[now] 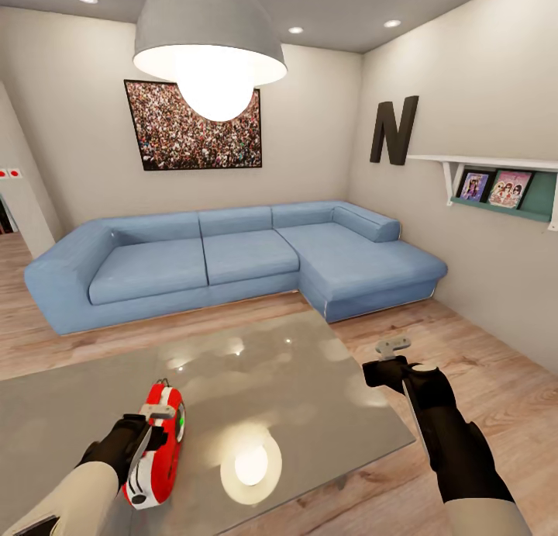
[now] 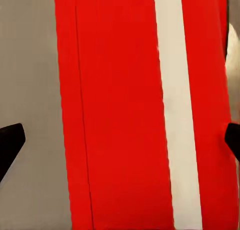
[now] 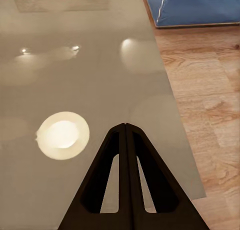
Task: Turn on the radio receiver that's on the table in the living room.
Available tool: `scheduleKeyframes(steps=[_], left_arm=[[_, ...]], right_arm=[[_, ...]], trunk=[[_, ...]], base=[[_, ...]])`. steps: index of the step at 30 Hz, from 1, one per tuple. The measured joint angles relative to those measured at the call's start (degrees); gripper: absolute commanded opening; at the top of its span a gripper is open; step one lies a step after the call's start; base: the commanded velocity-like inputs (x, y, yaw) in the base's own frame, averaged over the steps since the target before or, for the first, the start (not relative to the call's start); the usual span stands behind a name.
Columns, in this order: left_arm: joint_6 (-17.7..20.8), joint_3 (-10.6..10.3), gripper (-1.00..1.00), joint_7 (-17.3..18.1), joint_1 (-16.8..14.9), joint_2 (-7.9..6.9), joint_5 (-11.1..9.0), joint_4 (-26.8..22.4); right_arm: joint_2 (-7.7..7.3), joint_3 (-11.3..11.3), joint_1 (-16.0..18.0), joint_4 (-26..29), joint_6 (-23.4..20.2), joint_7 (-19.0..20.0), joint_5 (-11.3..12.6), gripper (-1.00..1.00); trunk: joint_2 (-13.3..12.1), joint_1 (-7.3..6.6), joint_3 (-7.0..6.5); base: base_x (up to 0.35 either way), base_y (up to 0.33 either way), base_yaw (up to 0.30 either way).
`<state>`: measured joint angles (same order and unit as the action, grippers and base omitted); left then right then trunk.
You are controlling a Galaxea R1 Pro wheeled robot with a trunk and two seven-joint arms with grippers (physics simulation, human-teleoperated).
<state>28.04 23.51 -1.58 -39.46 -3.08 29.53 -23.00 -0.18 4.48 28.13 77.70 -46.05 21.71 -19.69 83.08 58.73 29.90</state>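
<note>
The left claw [image 1: 147,435] is seen at the near left, over the radio receiver [image 1: 159,451], w/ one finger laid across the radio's red front. In the left wrist view the red face and a white stripe of the radio [image 2: 125,110] are seen very close up, and dark fingertips [image 2: 10,140] are seen at both edges, well apart, so the claw is spread wide and nothing is gripped. Whether the radio is actually touched can't be told.

The radio is lying on the counter [image 1: 310,396] near its near-left corner, long axis running near to far, wire handle at the far end. A small green spot is seen on its right side.

The right claw [image 1: 394,348] is held at the near right, approx. over the counter's right edge. In the right wrist view its two fingers [image 3: 112,185] are seen pressed together to a point, so the claw is closed, w/ nothing between. Below it the glossy grey counter top [image 3: 75,65] and a round lamp reflection [image 3: 62,135] are seen; wood floor [image 3: 200,90] lies to the right.

Farther back, a blue L-shaped sofa [image 1: 232,261] is set against the far wall. Above it a crowd picture [image 1: 194,125] is hung, partly covered by a pendant lamp [image 1: 209,47]. On the right wall a black letter N [image 1: 394,130] and a shelf [image 1: 496,183] w/ two small pictures are seen.
</note>
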Motion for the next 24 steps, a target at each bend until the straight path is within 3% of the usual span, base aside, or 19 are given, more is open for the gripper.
scheduleKeyframes(steps=[11, 13, 24], left_arm=[[0.0, 0.9, 1.00, 0.1, 0.0, 0.00, 0.0, -0.1], [0.0, 2.1, 1.00, 0.1, 0.0, 0.00, 0.0, -0.2], [0.0, 2.4, 1.00, 0.1, 0.0, 0.00, 0.0, -0.3]], right_arm=[[0.00, 0.0, 0.0, 0.0, 0.0, 0.0, 0.0, -1.00], [0.00, 0.0, 0.0, -0.1, 0.0, 0.0, 0.0, -1.00], [0.00, 0.0, 0.0, -0.1, 0.0, 0.0, 0.0, -1.00]], trunk=[[0.0, 0.00, 0.00], [0.0, 0.00, 0.00], [0.0, 0.00, 0.00]], base=[[-0.016, 0.000, 0.000], [-0.241, 0.000, 0.000], [-0.322, 0.000, 0.000]])
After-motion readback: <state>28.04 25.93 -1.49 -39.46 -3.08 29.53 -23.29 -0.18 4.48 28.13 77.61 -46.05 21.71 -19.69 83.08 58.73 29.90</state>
